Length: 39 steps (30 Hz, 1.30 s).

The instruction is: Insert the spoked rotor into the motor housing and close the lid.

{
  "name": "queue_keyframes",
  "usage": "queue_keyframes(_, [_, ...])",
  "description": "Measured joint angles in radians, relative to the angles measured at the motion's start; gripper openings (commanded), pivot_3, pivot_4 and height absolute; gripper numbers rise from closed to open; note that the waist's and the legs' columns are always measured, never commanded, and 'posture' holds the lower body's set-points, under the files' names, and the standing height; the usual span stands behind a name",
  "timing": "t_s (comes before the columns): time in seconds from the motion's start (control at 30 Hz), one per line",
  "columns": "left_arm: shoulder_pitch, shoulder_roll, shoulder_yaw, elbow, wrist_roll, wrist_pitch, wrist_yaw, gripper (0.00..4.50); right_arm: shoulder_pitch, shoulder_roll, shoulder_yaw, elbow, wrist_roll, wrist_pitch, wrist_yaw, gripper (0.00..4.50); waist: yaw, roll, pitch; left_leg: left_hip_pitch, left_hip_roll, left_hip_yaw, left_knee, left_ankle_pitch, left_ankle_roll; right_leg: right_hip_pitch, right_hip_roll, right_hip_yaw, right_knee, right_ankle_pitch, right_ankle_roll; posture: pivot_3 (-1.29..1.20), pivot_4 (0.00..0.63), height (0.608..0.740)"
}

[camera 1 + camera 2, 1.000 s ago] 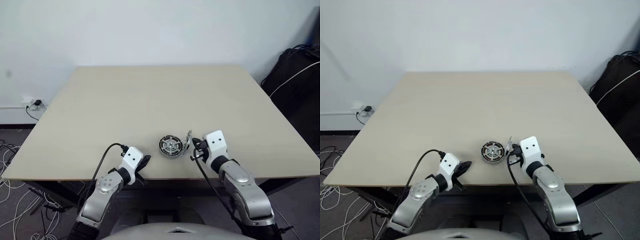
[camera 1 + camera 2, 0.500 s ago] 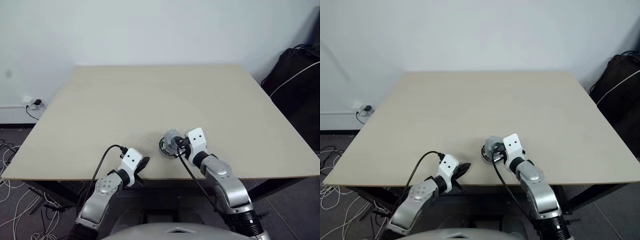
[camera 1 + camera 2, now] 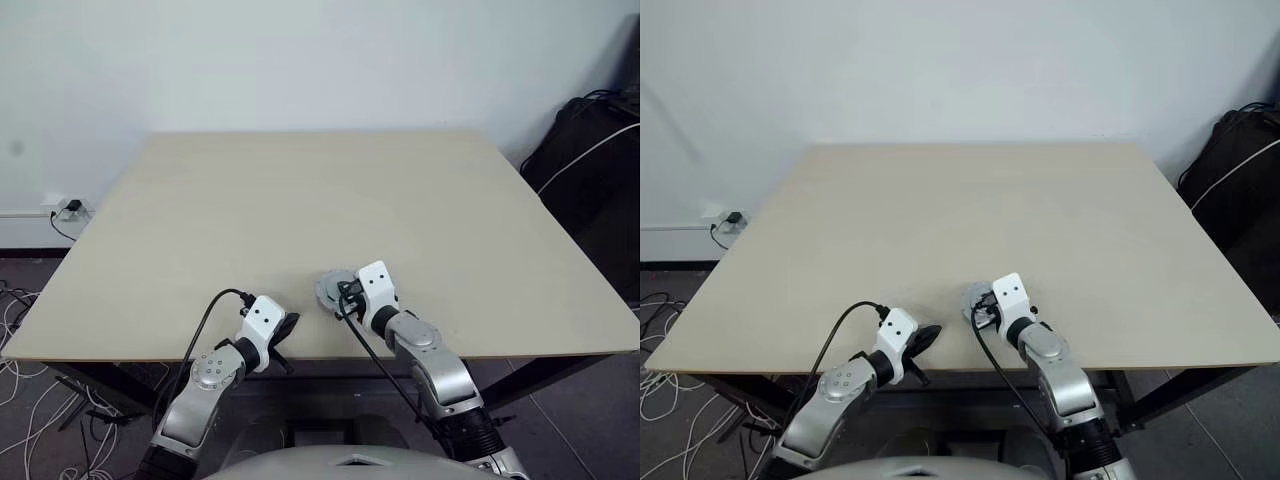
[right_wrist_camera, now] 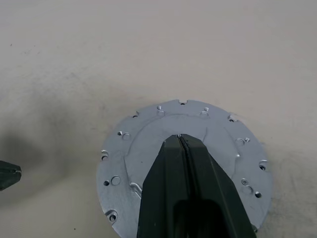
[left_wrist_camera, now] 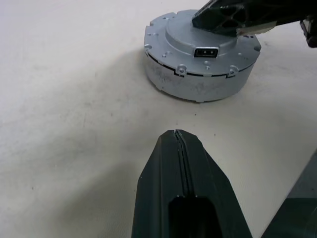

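My right gripper (image 4: 181, 140) is closed, its 2 black fingers pressed together with nothing between them, tips resting on top of the lid (image 5: 198, 47). The lid sits flat, smooth domed face up, small screw holes around its edge and a little rectangular socket on its raised centre. It covers the motor housing (image 5: 198, 87), which shows as a short silver drum under the lid rim, standing on the table (image 3: 300, 200) near the front edge, roughly in the middle. I cannot see the rotor; the lid hides the inside of the housing. From the head views the lid (image 3: 330, 290) is just left of my right wrist, mostly covered by it.

My left gripper (image 5: 181, 148) is also closed, empty, fingers shut tight along a thin seam. It hangs low over the table near the front edge, pointing toward the housing but clearly apart from it, bare tabletop between. A black cable (image 3: 205, 320) loops off my left wrist.
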Motion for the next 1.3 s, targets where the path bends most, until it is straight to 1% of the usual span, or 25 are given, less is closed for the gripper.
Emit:
queue_keyframes(0.13, [0.000, 0.000, 0.000, 0.000, 0.000, 0.000, 0.000, 0.00, -0.007, 0.002, -0.003, -0.012, 0.007, 0.040, 0.005, 0.03, -0.001, 0.000, -0.001, 0.000, 0.000, 0.000, 0.000, -0.001, -0.001, 0.001, 0.000, 0.000, 0.000, 0.000, 0.000, 0.00, 0.000, 0.740])
queue_keyframes(0.23, [0.000, 0.000, 0.000, 0.000, 0.000, 0.000, 0.000, 0.00, -0.001, -0.023, 0.000, -0.044, 0.023, 0.057, 0.033, 0.03, -0.001, 0.000, -0.001, 0.000, 0.000, 0.000, 0.000, 0.000, -0.001, 0.000, 0.000, 0.000, 0.000, 0.000, 0.000, 0.00, 0.000, 0.740])
queue_keyframes(0.27, [0.000, 0.000, 0.000, 0.000, 0.000, 0.000, 0.000, 0.00, 0.004, -0.034, 0.001, -0.055, 0.025, 0.054, 0.048, 0.41, -0.001, 0.000, 0.000, 0.000, 0.000, 0.000, 0.000, 0.000, -0.001, 0.000, 0.000, 0.000, 0.000, 0.000, 0.000, 0.00, 0.000, 0.740])
queue_keyframes(0.3, [0.000, 0.000, 0.000, 0.000, 0.000, 0.000, 0.000, 0.00, 0.006, -0.044, 0.000, -0.064, 0.027, 0.052, 0.057, 0.60, -0.001, 0.000, 0.000, 0.000, 0.000, 0.000, 0.000, 0.000, -0.001, 0.000, 0.000, 0.000, 0.000, 0.000, 0.000, 0.00, 0.000, 0.740])
queue_keyframes(0.33, [0.000, 0.000, 0.000, 0.000, 0.000, 0.000, 0.000, 0.00, 0.006, -0.056, -0.002, -0.076, 0.030, 0.050, 0.067, 0.89, -0.001, 0.000, 0.000, 0.000, 0.000, 0.000, 0.000, 0.000, 0.000, 0.000, 0.000, 0.000, 0.000, 0.000, 0.000, 0.00, 0.000, 0.740])
queue_keyframes(0.5, [-0.001, 0.000, 0.000, 0.000, 0.000, 0.000, 0.000, 0.00, 0.000, -0.102, -0.026, -0.106, 0.035, 0.045, 0.089, 2.61, 0.000, 0.000, 0.000, 0.000, 0.000, 0.000, 0.000, 0.000, -0.001, 0.000, 0.000, 0.000, 0.000, 0.000, 0.000, 0.00, 0.000, 0.740])
queue_keyframes(0.53, [-0.001, 0.000, 0.000, 0.000, 0.001, 0.000, 0.000, 0.00, -0.002, -0.109, -0.032, -0.106, 0.035, 0.045, 0.093, 2.88, 0.000, 0.000, 0.000, 0.000, 0.000, 0.000, 0.000, 0.000, -0.001, 0.000, 0.000, 0.000, 0.000, 0.000, 0.000, 0.00, 0.000, 0.740])
queue_keyframes(0.63, [-0.001, 0.000, -0.001, 0.000, 0.002, 0.000, 0.000, 0.00, -0.011, -0.119, -0.037, -0.100, 0.036, 0.043, 0.110, 3.85, 0.000, 0.000, 0.000, 0.000, 0.000, 0.000, 0.000, 0.000, 0.000, 0.000, 0.000, 0.000, 0.000, 0.000, 0.000, 0.00, 0.000, 0.740])
queue_keyframes(0.67, [-0.001, 0.000, -0.001, 0.000, 0.002, 0.000, 0.000, 0.00, -0.018, -0.118, -0.036, -0.089, 0.038, 0.042, 0.115, 4.25, 0.000, 0.000, 0.000, 0.000, 0.000, 0.000, 0.000, 0.000, 0.000, 0.000, 0.000, 0.000, 0.000, 0.000, 0.000, 0.00, 0.000, 0.740])
queue_keyframes(0.7, [-0.001, 0.000, -0.002, 0.000, 0.002, 0.000, 0.000, 0.00, -0.026, -0.117, -0.035, -0.078, 0.038, 0.042, 0.117, 4.47, 0.000, 0.000, 0.000, 0.000, 0.000, 0.000, 0.000, 0.000, 0.000, 0.000, 0.000, 0.000, 0.000, 0.000, 0.000, 0.00, 0.000, 0.740])
queue_keyframes(1.27, [-0.003, 0.000, -0.001, 0.000, 0.004, -0.003, 0.001, 0.00, -0.104, -0.093, 0.005, 0.104, 0.017, -0.017, 0.157, 4.47, 0.000, -0.001, 0.000, 0.000, 0.000, 0.000, 0.000, 0.000, 0.000, 0.000, 0.000, 0.000, 0.000, 0.000, 0.000, 0.00, 0.000, 0.740])
queue_keyframes(1.3, [-0.003, 0.000, -0.001, 0.000, 0.004, -0.003, 0.001, 0.00, -0.105, -0.095, 0.005, 0.107, 0.016, -0.017, 0.157, 4.10, 0.000, -0.001, 0.000, 0.000, 0.000, 0.000, 0.000, 0.000, 0.000, 0.000, 0.000, 0.000, 0.000, 0.000, 0.000, 0.00, 0.000, 0.740])
